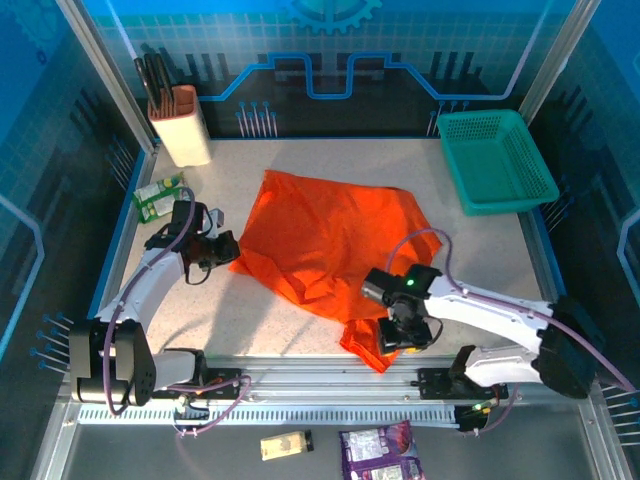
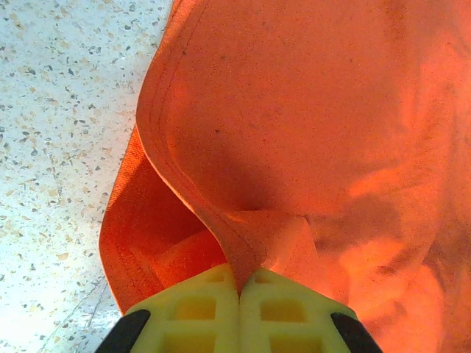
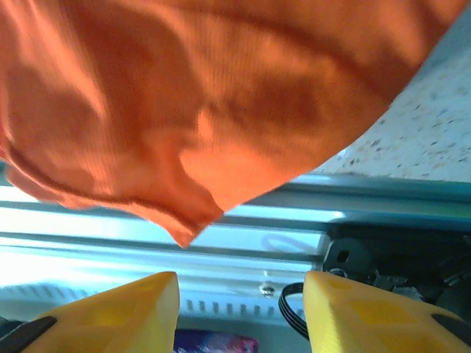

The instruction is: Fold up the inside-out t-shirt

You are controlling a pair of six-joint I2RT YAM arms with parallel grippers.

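The inside-out t-shirt [image 1: 330,235] lies crumpled in the middle of the table, bright orange-red, with one corner trailing toward the front rail. My left gripper [image 1: 225,250] is at the shirt's left edge. In the left wrist view its yellow jaws [image 2: 239,283] are shut on a folded hem of the t-shirt [image 2: 294,110]. My right gripper [image 1: 405,335] hovers over the shirt's near corner by the front rail. In the right wrist view it [image 3: 241,309] is open, and a pointed corner of the t-shirt [image 3: 184,110] hangs ahead of its fingertips, not between them.
A teal mesh basket [image 1: 495,160] stands at the back right. At the back left are a beige holder with dark utensils [image 1: 180,125] and a green packet [image 1: 158,197]. The metal front rail [image 1: 330,380] runs under the right gripper, with a purple packet [image 1: 380,445] below it.
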